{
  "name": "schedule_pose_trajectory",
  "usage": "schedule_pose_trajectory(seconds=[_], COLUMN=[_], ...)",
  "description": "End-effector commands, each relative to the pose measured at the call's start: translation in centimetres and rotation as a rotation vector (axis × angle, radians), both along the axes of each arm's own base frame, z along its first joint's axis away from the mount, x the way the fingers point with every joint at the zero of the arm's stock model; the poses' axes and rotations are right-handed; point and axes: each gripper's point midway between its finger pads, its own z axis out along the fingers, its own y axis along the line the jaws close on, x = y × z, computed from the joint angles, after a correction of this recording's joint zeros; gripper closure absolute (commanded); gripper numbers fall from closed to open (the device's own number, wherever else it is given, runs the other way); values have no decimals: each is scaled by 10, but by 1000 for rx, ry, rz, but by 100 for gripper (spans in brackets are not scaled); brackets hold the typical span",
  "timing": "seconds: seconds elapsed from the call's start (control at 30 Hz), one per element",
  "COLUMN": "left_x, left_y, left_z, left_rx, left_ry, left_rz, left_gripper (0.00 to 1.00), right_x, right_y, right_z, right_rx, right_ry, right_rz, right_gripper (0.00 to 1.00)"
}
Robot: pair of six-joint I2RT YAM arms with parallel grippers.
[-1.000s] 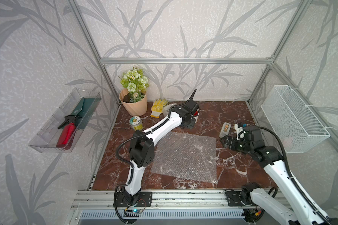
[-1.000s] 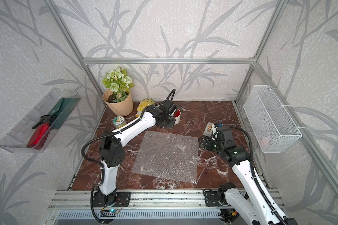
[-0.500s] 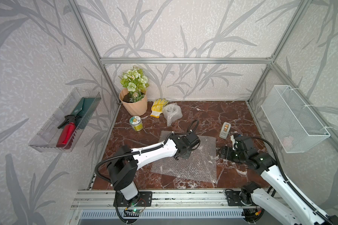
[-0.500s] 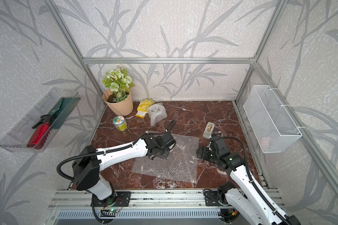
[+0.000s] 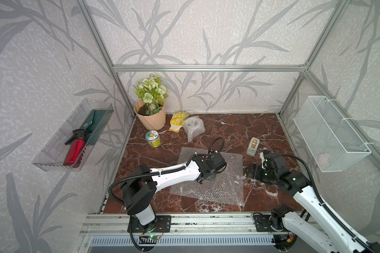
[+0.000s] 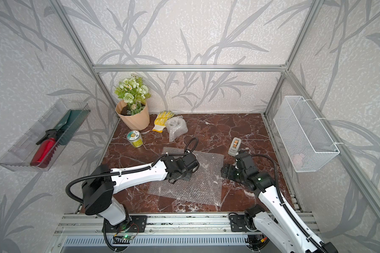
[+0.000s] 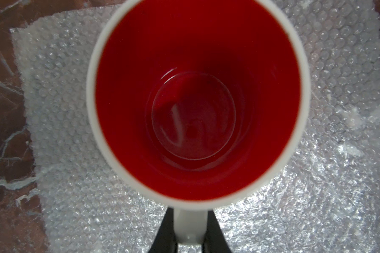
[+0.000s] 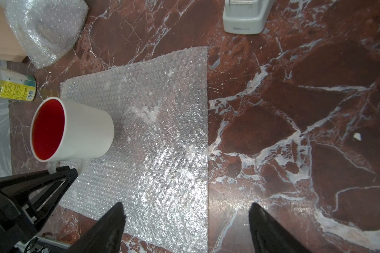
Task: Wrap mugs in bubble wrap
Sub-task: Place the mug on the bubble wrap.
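While the handle [image 8: 83, 167] is pinched between its narrowly set black fingers [image 7: 165, 232], the left pincer [image 7: 190, 238] is seen holding the white ceramic mug w/ glossy red inside [image 7: 198, 109] over the clear, bubble-dotted square sheet of bubble wrap [image 8: 158, 142]. The mug is placed on the half of that sheet nearer the left arm, well inside its edges. Whether the base is pressed on the plastic or hangs just above cannot be told.

Vs. a sec ago, a clear change is noted. The arm was then stretched to the table's rear, near the yellow-dotted work glove [image 5: 178, 120]. The mug has since been carried fwd over the sheet, and a bubble-wrapped bundle [image 5: 193, 128] is now uncovered back there. That bundle is judged to be the other mug, already done. Fetching is thus judged finished, i.e. release and folding remain.

The mug is kept upright: mouth up toward the wrist camera, long axis approx. vertical, handle turned toward the table's front.

The right pincer [image 8: 185, 210] is spread wide, nothing held, hovering at the sheet's right edge above the red-brown marble tabletop [image 8: 294, 109].
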Motion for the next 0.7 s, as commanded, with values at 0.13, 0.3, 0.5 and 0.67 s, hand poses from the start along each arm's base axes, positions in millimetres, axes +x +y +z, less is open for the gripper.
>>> schedule_pose_trajectory(seconds=[0.13, 0.3, 0.5, 0.67], left_x=[-2, -5, -12, -19], left_y=[3, 0, -4, -4], left_z=[-2, -10, -17, -24], left_rx=[-30, -41, -51, -49], left_ry=[-62, -49, -34, -13], left_rz=[100, 108, 123, 132], left_gripper=[100, 100, 100, 93], right_x=[0, 0, -2, -2], right_y=[0, 0, 0, 0], right_z=[-7, -8, -11, -13], right_rx=[-2, -4, -5, -4], right_ry=[10, 15, 21, 24], right_rz=[-7, -4, -6, -8], right_gripper=[13, 13, 13, 13])
